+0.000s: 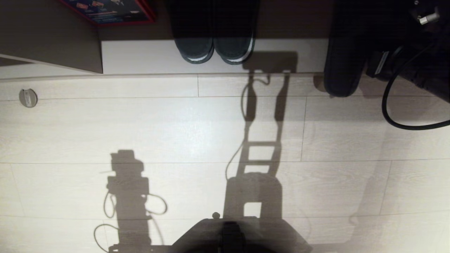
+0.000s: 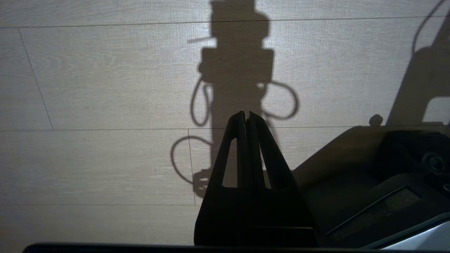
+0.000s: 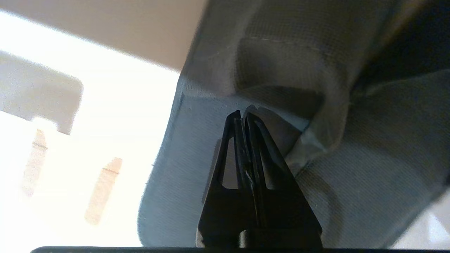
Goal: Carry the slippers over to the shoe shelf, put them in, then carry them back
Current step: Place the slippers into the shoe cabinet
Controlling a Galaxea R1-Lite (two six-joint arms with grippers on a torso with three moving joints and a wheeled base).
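The right gripper (image 3: 243, 114) has its fingers (image 3: 235, 121) pinched together on the slippers (image 3: 246, 63), the tips biting the fabric where the wide band meets the footbed. In the head view those slippers (image 1: 346, 66) hang as a dark, long shape at the upper right, their lower end over the floor (image 1: 175, 133) just in front of the front edge of the shoe shelf (image 1: 140, 56), with the right arm and its looping black cable (image 1: 404, 123) beside them. Whether 1 or 2 slippers are in the grip cannot be told.

On the pale base board of the shoe shelf a darker pair of shoes (image 1: 214, 51) with white-striped soles stands side by side, toes at the front edge, heels lost in the shadowed interior. A red-edged box (image 1: 112, 12) lies deeper in, toward the far left corner.

The left gripper (image 2: 246, 114) hangs over the bare floor planks beside the robot's base (image 2: 386, 175), its fingers (image 2: 239, 121) closed on nothing. A small round metal disc (image 1: 28, 97) sits in the floor near the left edge.
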